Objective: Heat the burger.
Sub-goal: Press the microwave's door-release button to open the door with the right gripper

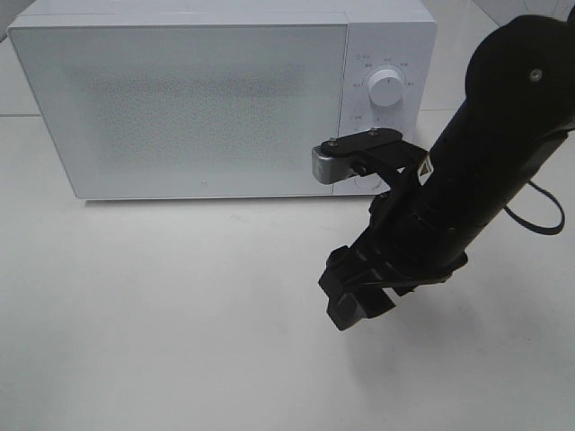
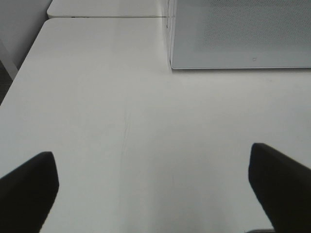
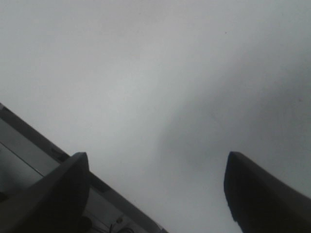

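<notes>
With the microwave (image 1: 180, 99) shut and the burger out of sight, your left fingers (image 2: 29, 189) and right fingers (image 3: 262, 194) hang spread, empty, over the worktop (image 1: 162, 314); heating progress cannot be judged.

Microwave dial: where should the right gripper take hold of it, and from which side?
Grip the dial across its round rim, coming straight at the front panel of the microwave: it is a short knob standing out from that face. The right gripper, open, hangs low in front of it.
</notes>
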`<state>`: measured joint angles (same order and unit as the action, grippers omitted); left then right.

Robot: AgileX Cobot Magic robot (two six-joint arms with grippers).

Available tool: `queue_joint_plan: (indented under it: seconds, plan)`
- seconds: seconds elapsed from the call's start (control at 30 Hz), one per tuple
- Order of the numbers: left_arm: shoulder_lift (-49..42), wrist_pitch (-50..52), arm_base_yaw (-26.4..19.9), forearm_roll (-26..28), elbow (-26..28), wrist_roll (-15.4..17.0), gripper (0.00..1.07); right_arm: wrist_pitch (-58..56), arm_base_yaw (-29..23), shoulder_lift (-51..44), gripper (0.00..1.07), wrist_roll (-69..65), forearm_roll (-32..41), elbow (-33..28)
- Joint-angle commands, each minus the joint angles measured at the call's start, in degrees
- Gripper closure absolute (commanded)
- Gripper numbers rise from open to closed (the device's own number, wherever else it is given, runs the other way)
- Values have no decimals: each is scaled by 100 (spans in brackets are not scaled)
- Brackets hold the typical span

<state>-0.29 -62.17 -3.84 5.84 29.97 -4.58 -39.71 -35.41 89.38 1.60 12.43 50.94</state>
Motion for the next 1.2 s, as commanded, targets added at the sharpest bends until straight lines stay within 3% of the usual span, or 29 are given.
queue_joint_plan:
  seconds: [0.03,0.73,0.97,1.2]
  plan:
    - [-34,69,0,23,-23,23,7,-367,6,-579,32,23,-126,40]
    - [-34,69,0,23,-23,23,7,-1014,69,-3489,32,-212,-413,-201]
    - [-34,69,0,11,-23,23,7,-1432,1358,-4406,32,-212,-390,-676]
    - [-34,69,0,11,-23,23,7,-1558,2017,-5455,32,-212,-401,-997]
